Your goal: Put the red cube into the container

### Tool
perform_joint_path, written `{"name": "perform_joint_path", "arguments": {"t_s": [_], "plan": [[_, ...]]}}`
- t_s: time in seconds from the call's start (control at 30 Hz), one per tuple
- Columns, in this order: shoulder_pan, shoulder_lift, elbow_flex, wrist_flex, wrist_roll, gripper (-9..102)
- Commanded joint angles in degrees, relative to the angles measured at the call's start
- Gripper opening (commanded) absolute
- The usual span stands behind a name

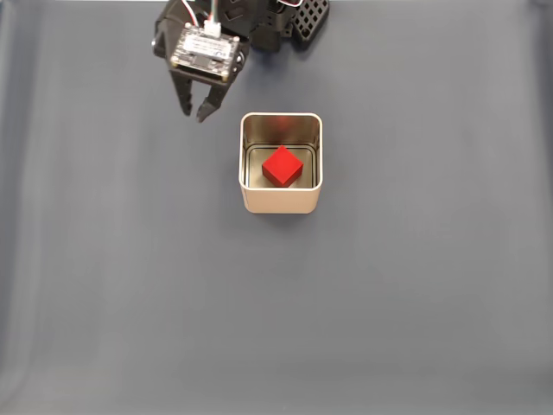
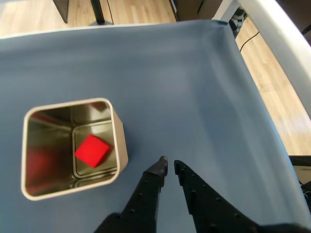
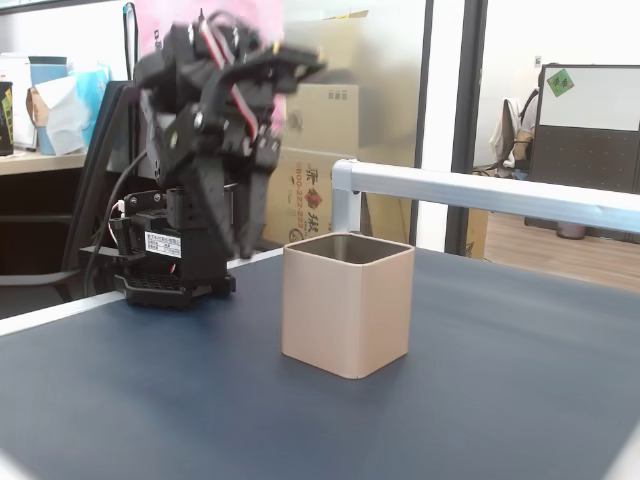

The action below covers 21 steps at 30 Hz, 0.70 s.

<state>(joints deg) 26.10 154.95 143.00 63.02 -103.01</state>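
One fixed view looks straight down on the table [image 1: 415, 303], with the arm at the top edge. Another fixed view sits low, near table [image 3: 480, 400] level, facing sideways across it toward the arm; the arm appears blurred there. The wrist view looks down past the hand [image 2: 170, 166] from close range. All three share the container [image 1: 280, 200] [image 2: 121, 145] [image 3: 347, 305].

The red cube [image 1: 282, 165] lies in the container [image 1: 280, 201]; fingers [image 1: 185, 102] upper left.

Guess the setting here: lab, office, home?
Probably an office or lab workspace: stacked cardboard boxes, a glass partition and a desk chair stand behind the blue-covered table.
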Motion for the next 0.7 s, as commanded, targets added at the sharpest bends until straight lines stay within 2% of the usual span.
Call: {"name": "perform_joint_path", "arguments": {"t_s": [0.0, 0.23, 0.43, 0.67], "plan": [[0.5, 8.2, 8.3, -0.7, -1.6, 0], [-3.3, 20.2, 20.7, 2.9, 0.1, 0], [-12.6, 25.0, 26.8, 4.1, 4.8, 0], [-23.3, 30.1, 31.7, 4.8, 14.9, 0]]}}
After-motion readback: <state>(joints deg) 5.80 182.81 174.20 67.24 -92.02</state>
